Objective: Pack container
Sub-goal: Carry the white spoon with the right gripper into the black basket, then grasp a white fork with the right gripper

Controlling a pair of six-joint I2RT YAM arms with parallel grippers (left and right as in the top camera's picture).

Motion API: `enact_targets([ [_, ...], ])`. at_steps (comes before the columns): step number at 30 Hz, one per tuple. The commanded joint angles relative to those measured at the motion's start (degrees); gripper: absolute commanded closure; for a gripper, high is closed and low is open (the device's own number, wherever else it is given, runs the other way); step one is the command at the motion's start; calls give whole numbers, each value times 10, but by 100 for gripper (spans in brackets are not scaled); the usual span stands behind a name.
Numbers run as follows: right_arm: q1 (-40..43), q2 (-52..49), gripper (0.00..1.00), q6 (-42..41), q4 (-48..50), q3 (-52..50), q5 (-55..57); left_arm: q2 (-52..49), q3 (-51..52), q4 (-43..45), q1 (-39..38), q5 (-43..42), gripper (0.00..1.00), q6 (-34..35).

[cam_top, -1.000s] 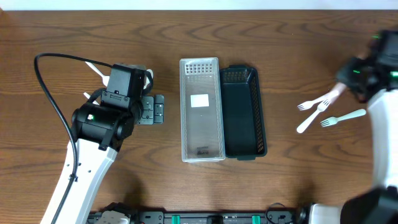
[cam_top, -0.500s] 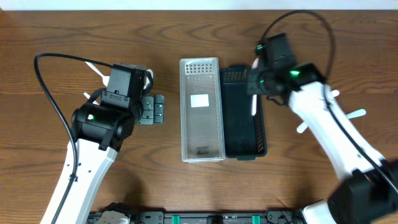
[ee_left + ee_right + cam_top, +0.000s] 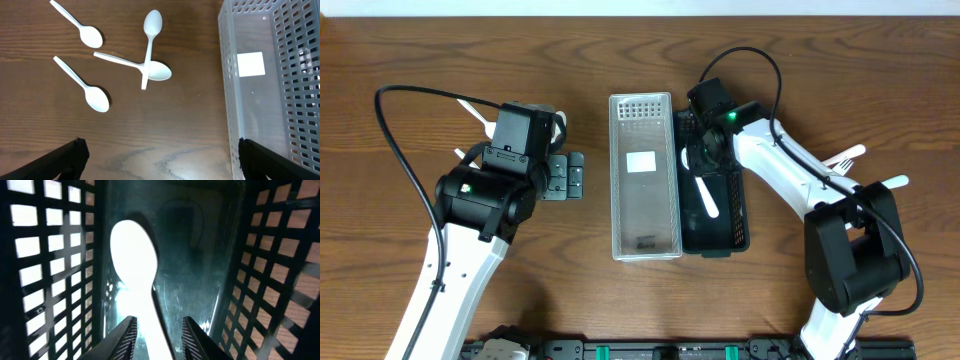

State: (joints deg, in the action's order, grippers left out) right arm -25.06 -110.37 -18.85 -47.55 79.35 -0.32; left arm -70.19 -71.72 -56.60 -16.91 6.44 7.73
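From above, your right hand (image 3: 704, 163) has swung from the forks (image 3: 847, 156) into the black basket (image 3: 736, 215), bringing a white utensil (image 3: 708, 196) inside. Left wrist: left hand (image 3: 160, 152) spread wide, spoons (image 3: 149, 70) waiting. Right wrist: fingers (image 3: 123, 338) flank its handle; grip unclear.

brown wood-grain table (image 3: 820, 60)

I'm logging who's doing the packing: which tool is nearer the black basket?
Right. The right tool is down inside the black basket, over a white utensil. The left tool is out past the clear basket, on its far side.
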Motion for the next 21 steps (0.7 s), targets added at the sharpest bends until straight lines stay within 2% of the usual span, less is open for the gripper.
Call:
enact_targets([
  [1, -5, 12, 66, 5, -12, 22, -2, 2, -9, -2, 3, 7, 2, 7],
  [7, 27, 82, 59, 19, -71, 130, 50, 2, -9, -2, 3, 7, 2, 7],
  [10, 66, 130, 48, 7, -80, 177, 91, 2, -9, -2, 3, 7, 2, 7],
  [15, 188, 193, 39, -126, -114, 192, 142, 2, -9, -2, 3, 7, 2, 7],
  [18, 281, 188, 34, -198, -153, 188, 137, 2, -9, -2, 3, 7, 2, 7],
  [20, 340, 175, 26, -228, -169, 178, 132, 2, -9, -2, 3, 7, 2, 7],
  [21, 366, 165, 26, -234, -171, 172, 128, 2, -9, -2, 3, 7, 2, 7],
])
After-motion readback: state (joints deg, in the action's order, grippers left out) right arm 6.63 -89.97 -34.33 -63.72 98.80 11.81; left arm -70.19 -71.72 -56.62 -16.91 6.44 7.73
